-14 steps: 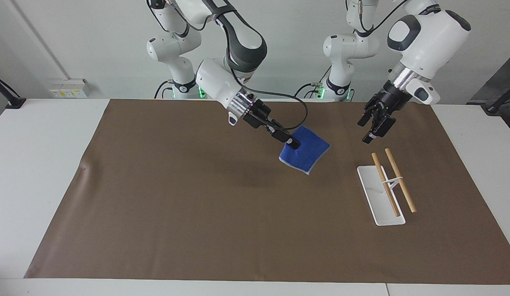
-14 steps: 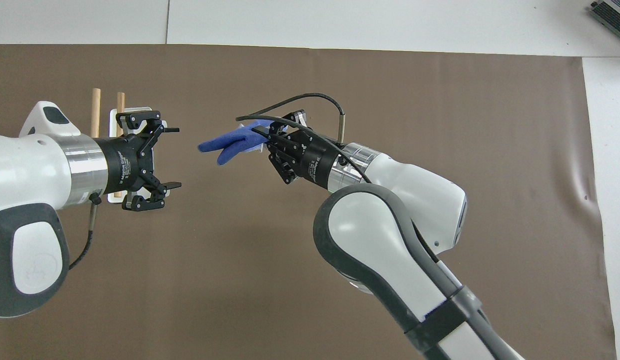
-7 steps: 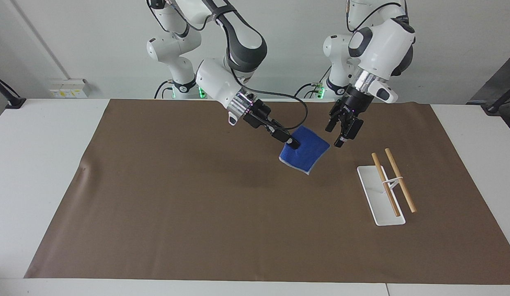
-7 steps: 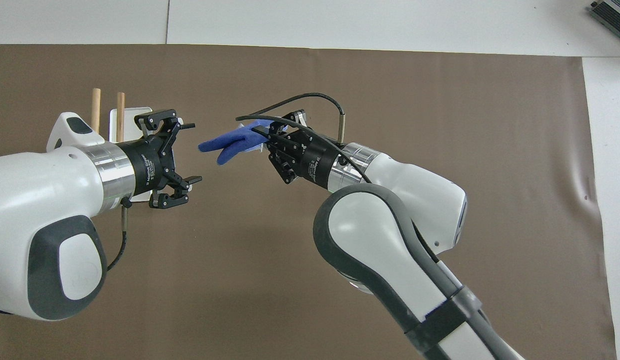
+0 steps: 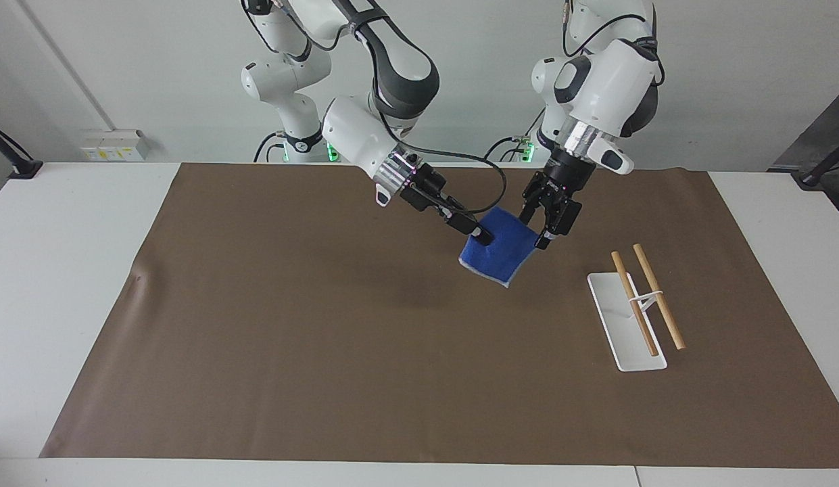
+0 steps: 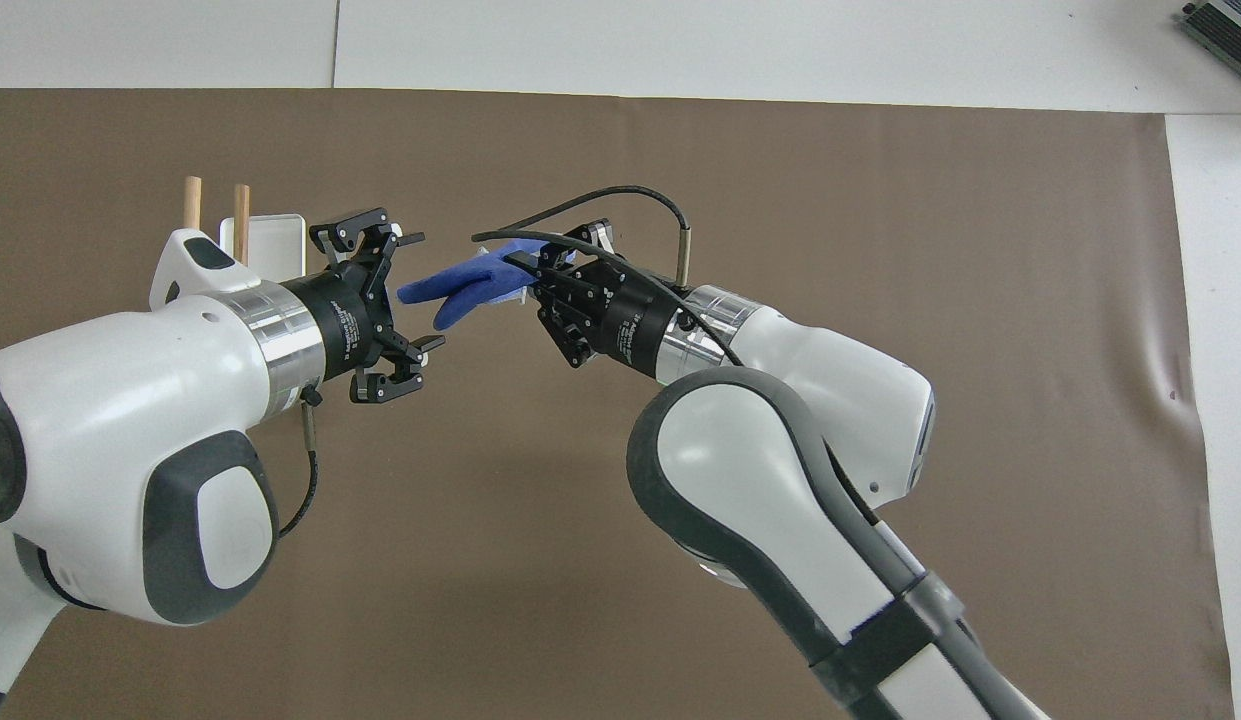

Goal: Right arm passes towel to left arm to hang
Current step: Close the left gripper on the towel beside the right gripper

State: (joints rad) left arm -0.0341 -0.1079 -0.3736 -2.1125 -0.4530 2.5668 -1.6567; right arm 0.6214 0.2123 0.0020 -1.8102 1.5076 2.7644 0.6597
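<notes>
**Handover hangs on one corner**

The right arm's black two-finger gripper (image 5: pixel 485 239) is clamped on one corner of the small bright-blue fuzzy towel with pale grey stitched edging (image 5: pixel 501 256), holding it in the air above the brown table mat (image 5: pixel 324 338), toward the right arm's end from the white rack with two wooden rods (image 5: pixel 637 308). The left arm's black two-finger gripper (image 5: pixel 535 233) sits at the towel's free corner on the rack's side, its fingers apart and not yet closed on the cloth. The risk is in the timing: if the right gripper lets go before the left one pinches enough fabric, the towel would likely drop to the mat short of the rack. A shallow bite on the limp edge could also slip, and both grippers crowd the same small cloth, so a bump between them is possible.
</notes>
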